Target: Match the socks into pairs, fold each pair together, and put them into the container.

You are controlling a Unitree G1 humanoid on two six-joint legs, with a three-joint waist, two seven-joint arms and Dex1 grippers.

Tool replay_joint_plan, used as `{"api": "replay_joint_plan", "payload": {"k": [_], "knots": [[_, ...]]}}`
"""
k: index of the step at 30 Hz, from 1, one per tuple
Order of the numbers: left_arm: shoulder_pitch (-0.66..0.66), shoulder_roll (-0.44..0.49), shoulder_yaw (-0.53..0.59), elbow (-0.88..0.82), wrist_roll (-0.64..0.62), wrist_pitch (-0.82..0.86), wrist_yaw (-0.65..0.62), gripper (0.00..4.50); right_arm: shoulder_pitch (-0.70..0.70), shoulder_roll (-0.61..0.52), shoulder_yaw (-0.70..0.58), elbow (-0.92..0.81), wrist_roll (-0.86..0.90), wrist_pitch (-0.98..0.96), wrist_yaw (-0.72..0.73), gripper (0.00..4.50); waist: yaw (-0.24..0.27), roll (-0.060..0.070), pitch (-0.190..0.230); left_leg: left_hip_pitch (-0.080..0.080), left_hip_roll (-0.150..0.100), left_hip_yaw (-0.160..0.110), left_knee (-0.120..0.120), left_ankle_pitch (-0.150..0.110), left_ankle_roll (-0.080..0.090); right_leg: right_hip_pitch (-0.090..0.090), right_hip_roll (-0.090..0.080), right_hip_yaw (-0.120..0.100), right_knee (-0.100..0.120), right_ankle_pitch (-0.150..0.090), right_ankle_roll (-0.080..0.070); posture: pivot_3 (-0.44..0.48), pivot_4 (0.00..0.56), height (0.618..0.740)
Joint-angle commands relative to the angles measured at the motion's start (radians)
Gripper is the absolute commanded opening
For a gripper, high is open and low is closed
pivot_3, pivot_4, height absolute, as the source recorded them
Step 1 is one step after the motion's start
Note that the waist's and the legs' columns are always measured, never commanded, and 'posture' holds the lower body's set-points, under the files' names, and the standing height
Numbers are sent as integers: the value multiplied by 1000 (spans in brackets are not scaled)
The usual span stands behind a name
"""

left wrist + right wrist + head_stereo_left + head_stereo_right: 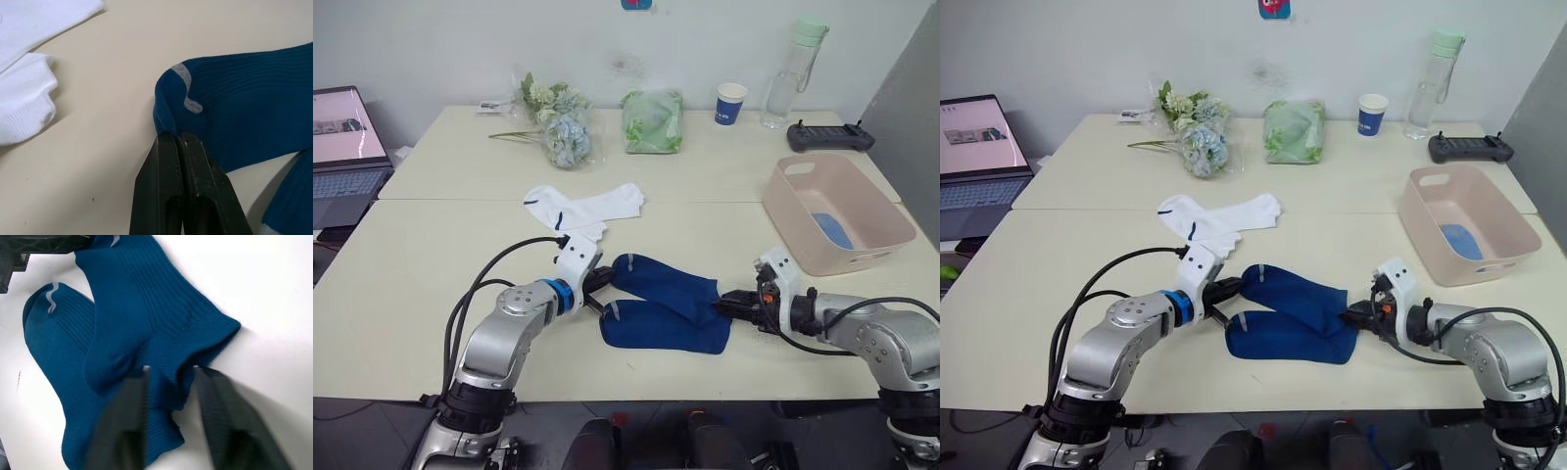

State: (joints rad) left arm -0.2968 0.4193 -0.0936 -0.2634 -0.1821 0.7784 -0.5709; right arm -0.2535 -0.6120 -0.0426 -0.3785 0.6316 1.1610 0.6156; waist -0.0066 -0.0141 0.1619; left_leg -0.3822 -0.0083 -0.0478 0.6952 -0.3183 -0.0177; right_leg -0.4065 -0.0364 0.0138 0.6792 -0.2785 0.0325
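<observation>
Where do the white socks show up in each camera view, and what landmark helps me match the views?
Left eye: white socks on the table, beyond the left gripper.
Right eye: same place, mid-table.
Left wrist: at the edge, across bare table from the navy sock.
Right wrist: not in it.
Shared landmark: the navy socks, pinched by the left gripper.

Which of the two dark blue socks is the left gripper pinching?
The farther navy sock, which lies over the nearer navy sock. The left gripper is shut on its toe end, by the grey mark; the nearer one's toe lies free just beside.
</observation>
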Motion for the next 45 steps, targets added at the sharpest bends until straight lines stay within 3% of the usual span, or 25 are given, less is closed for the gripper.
{"api": "replay_joint_plan", "payload": {"k": [1, 2, 7, 16, 22, 25, 26, 33, 35, 37, 41, 45], "knots": [[-14, 12, 2, -18, -10, -17, -5, 0, -15, 6, -5, -16, 4, -23, -6, 232, 0, 0, 0, 0, 0, 0, 0, 0, 0, 0, 0, 0, 0, 0, 0, 0, 150, 740], [-13, 12, 3, -20, -11, -16, -6, 0, -21, 7, -6, -11, 4, -25, -8, 53, 0, 0, 0, 0, 0, 0, 0, 0, 0, 0, 0, 0, 0, 0, 0, 0, 150, 740], [-1, 4, 16, -34, -25, -9, 0, 0, -74, 1, -9, 50, -15, -59, -4, 53, -1, 0, 0, 0, 0, 0, 0, 0, 0, 0, 0, 0, 0, 0, 0, 0, 150, 740], [2, -131, 66, 12, -51, -74, 114, 0, -256, -40, 94, 355, -185, -264, 78, 53, 0, 0, 0, 0, 0, 0, 0, 0, 0, 0, 0, 0, 0, 0, 0, 0, 150, 740], [14, -184, 64, 30, -35, -138, 185, 0, -272, -55, 121, 411, -233, -326, 140, 53, 1, 0, 0, 0, 0, 0, 0, 0, 0, 0, 0, 0, 0, 0, 0, 0, 150, 740], [33, -196, 66, 43, -23, -162, 212, 0, -264, -56, 122, 417, -259, -371, 151, 730, 1, 0, 0, 0, 0, 0, 0, 0, 0, 0, 0, 0, 0, 0, 0, 0, 150, 740], [41, -196, 65, 47, -27, -164, 210, 195, -262, -53, 118, 417, -264, -384, 151, 1043, 0, 0, 0, 0, 0, 0, 0, 0, 0, 0, 0, 0, 0, 0, 0, 0, 150, 740], [40, -109, 112, 70, -30, -232, 166, 2275, -241, -87, 104, 334, -321, -582, 208, 3529, 1, 0, 0, 0, 0, 0, 0, 0, 0, 0, 0, 0, 0, 0, 0, 0, 150, 740], [33, -33, 117, 62, -53, -312, 55, 2904, -212, -111, 116, 269, -315, -623, 266, 3536, 1, 0, 0, 0, 0, 0, 0, 0, -1, 0, 0, 0, 0, 0, 0, 0, 150, 740], [29, 48, 99, 63, -58, -395, -66, 2904, -182, -133, 142, 219, -326, -661, 309, 3536, 1, 0, 0, 0, 0, 0, 0, 0, -1, 0, 0, 0, -1, 0, 0, 0, 150, 740], [-10, 215, -18, 171, 63, -704, -284, 2904, -117, -138, 227, 163, -399, -731, 330, 3536, 2, 0, 0, 0, 0, 0, -1, 1, -2, 0, 0, -1, -1, 0, 0, 0, 150, 740], [-74, 242, -103, 299, 140, -877, -365, 2904, -102, -105, 280, 194, -472, -789, 299, 3536, 3, 0, 0, 0, -1, 1, 0, 1, -2, 0, -1, 0, -2, 0, 0, 0, 150, 740]]}}
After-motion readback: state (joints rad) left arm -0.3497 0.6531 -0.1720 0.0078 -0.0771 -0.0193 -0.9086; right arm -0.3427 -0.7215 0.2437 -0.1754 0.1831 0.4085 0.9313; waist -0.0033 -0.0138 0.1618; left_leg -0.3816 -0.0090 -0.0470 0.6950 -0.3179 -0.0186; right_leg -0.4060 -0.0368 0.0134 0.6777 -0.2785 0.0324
